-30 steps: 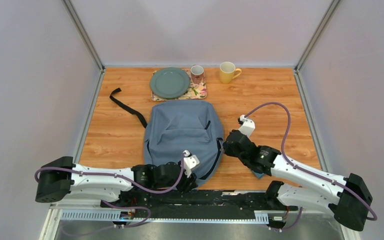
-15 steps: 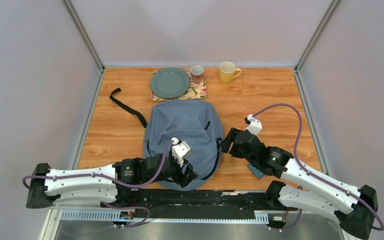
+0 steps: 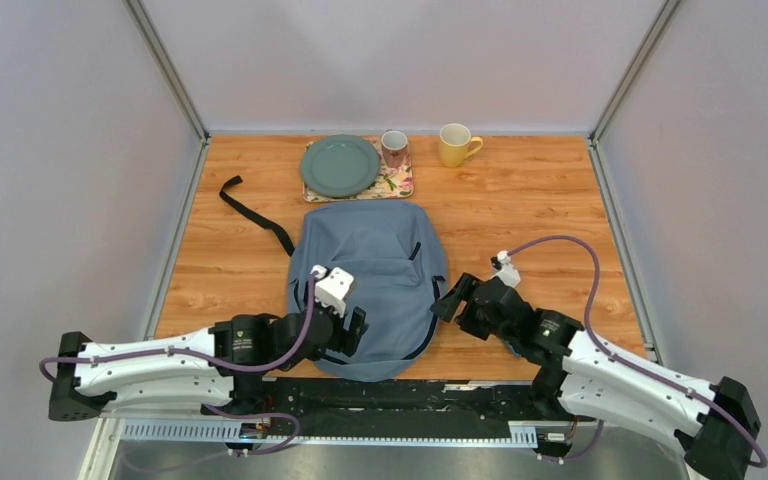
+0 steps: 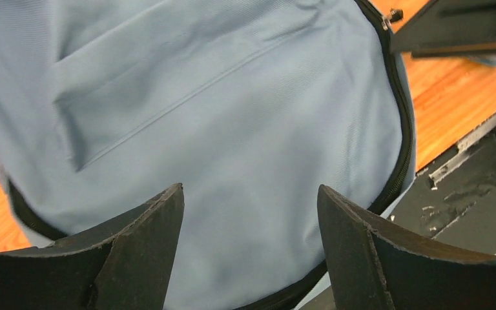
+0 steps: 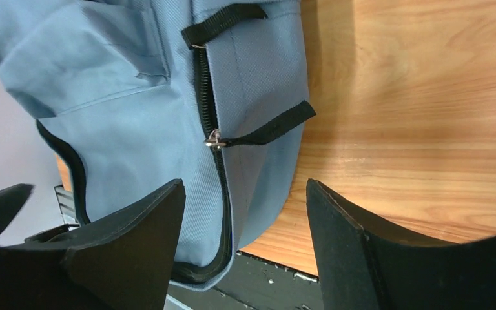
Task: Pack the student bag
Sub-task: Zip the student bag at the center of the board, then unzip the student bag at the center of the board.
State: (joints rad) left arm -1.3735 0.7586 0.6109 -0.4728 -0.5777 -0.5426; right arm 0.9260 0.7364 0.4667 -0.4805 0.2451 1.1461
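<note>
The large soft grey-blue fabric student bag (image 3: 365, 270) lies flat, front up, on the wooden worktop (image 3: 530, 190). It sits at the middle of the near edge, and its far end stops just short of the flowered tray (image 3: 398, 183) at the far edge. Its black main zip (image 5: 203, 84) looks closed wherever it shows, so the step in hand is probably opening the bag.

To do that well, the right gripper (image 5: 245, 187) should close on the black webbing tab (image 5: 271, 126) of the small metal slider (image 5: 214, 139), not on the cloth. It should then pull along the line of the zip rather than upwards. The cloth is limp and would bunch or slide, so the left gripper (image 4: 248, 194) is best used to press or pinch the fabric near the zip's end as an anchor.

The left arm reaches low from the near left corner, and its fingers hang over the near part of the bag's front, apart and empty. The right arm reaches in from the near right corner. Its fingers are spread and empty, tilted towards the bag's right side and just beside the slider.
</note>
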